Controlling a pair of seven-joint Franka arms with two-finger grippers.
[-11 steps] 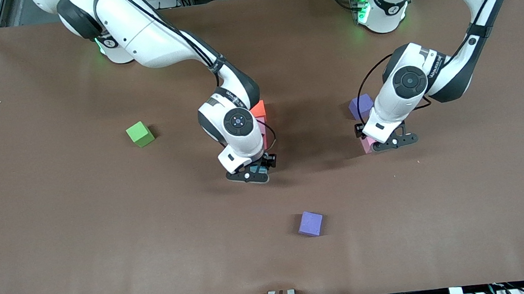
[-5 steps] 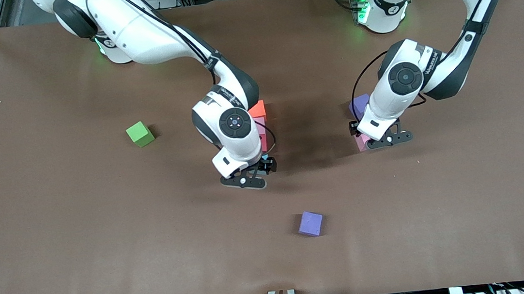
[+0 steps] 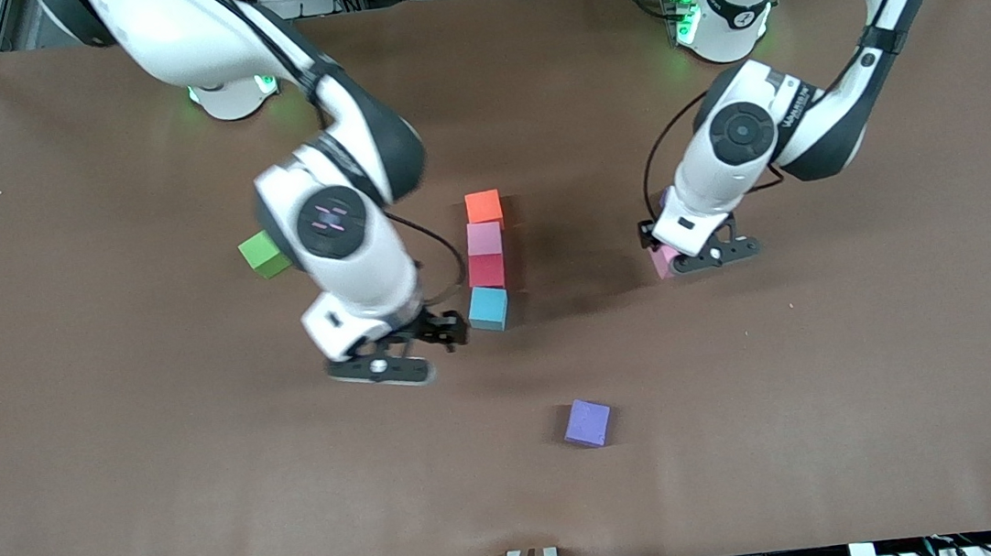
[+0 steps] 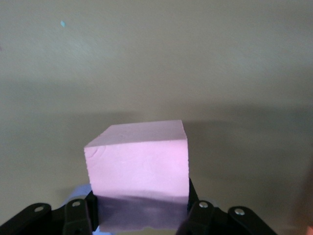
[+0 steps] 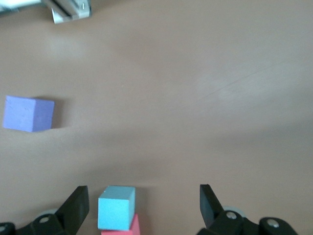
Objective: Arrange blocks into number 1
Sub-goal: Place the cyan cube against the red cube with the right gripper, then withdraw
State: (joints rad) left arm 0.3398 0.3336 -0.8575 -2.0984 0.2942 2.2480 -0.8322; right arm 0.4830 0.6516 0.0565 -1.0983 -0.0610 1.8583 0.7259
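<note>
Pink block (image 4: pixel 139 171) sits clamped in the left pincer (image 4: pixel 142 215).

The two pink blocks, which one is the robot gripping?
The pink block held in the left gripper. The other pink one sits free, between orange and red.

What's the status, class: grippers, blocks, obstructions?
Right gripper open, empty, beside light blue block. Left gripper shut on pink block. Four-block column standing. Nothing blocking.

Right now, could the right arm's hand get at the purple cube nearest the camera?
Probably yes. The right hand is open and holds nothing, and only bare table lies between it and the purple cube.
</note>
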